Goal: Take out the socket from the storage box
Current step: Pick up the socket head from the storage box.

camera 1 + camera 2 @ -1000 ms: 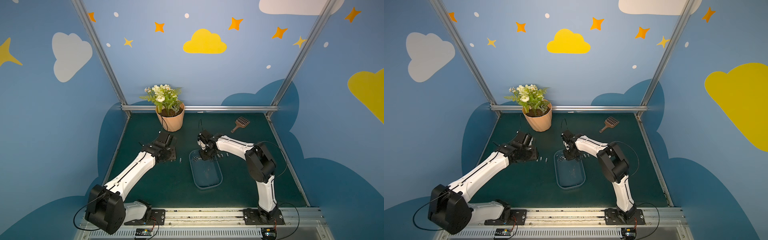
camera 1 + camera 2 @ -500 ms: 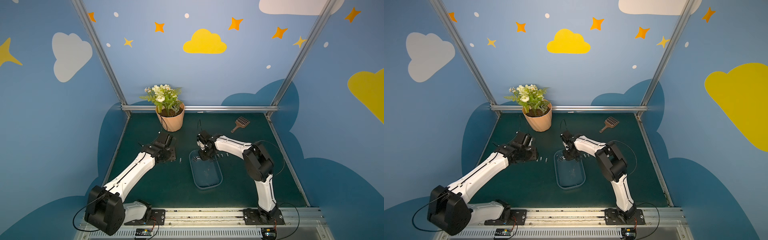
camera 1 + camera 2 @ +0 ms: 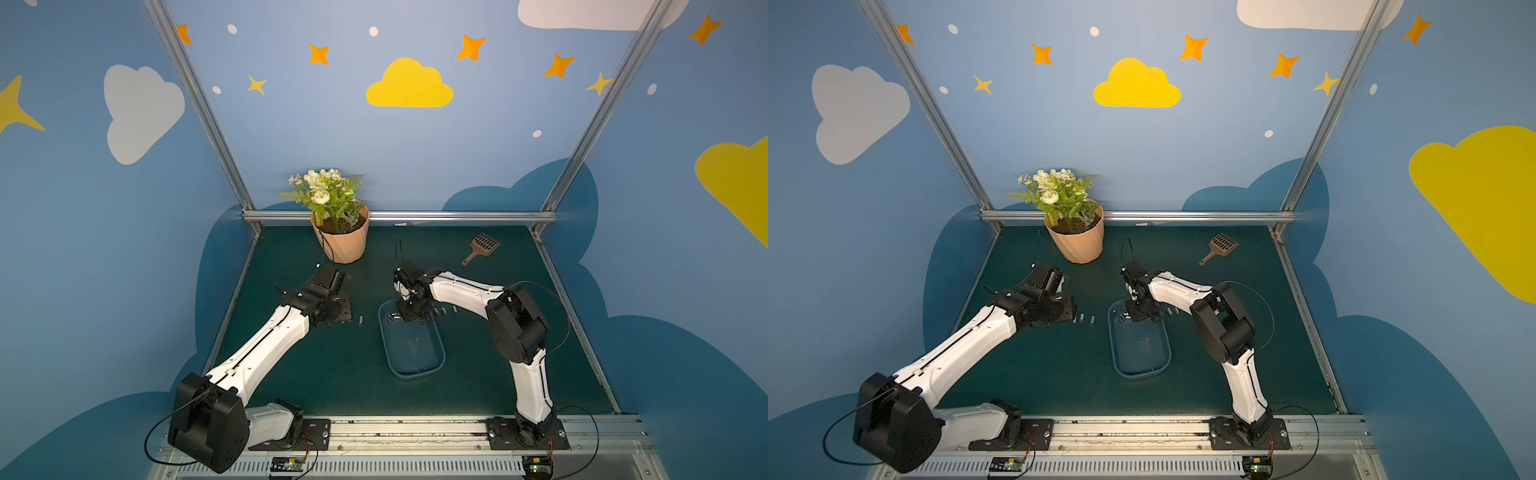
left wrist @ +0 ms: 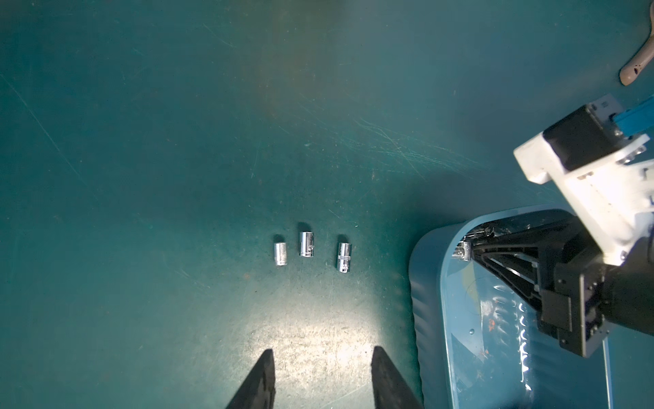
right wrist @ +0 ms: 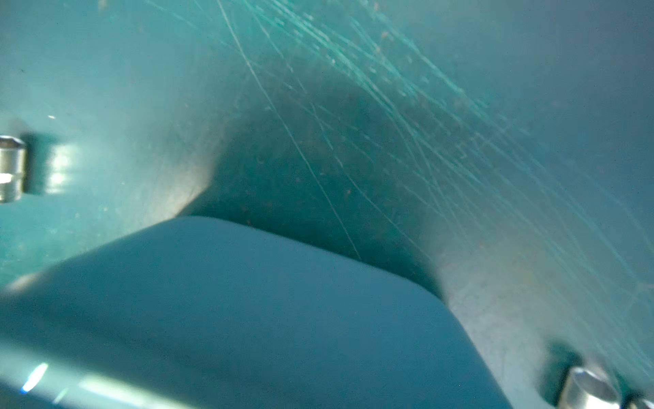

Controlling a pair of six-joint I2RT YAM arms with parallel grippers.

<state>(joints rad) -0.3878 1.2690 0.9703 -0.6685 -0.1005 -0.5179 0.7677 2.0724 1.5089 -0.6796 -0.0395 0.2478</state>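
The storage box [image 3: 432, 365], a shallow translucent blue tub, lies mid-mat in both top views [image 3: 1158, 365]. My right gripper [image 3: 400, 319] reaches down into its far end. In the left wrist view its black fingers meet at their tips [image 4: 470, 249] on a small shiny socket [image 4: 461, 253] in the box's far corner. The right wrist view shows the blurred box wall [image 5: 247, 318], the mat and some sockets, not its own jaws. My left gripper [image 4: 323, 354] hangs open and empty above the mat, left of the box.
Three sockets [image 4: 306, 244] lie in a row on the mat ahead of the left gripper. More sockets [image 3: 444, 311] lie right of the box. A peach flowerpot [image 3: 340, 245] and a brown scoop [image 3: 482, 247] stand at the back.
The right gripper's jaws have closed at the far end of the box, and that arm has shifted slightly. The left arm has not moved.
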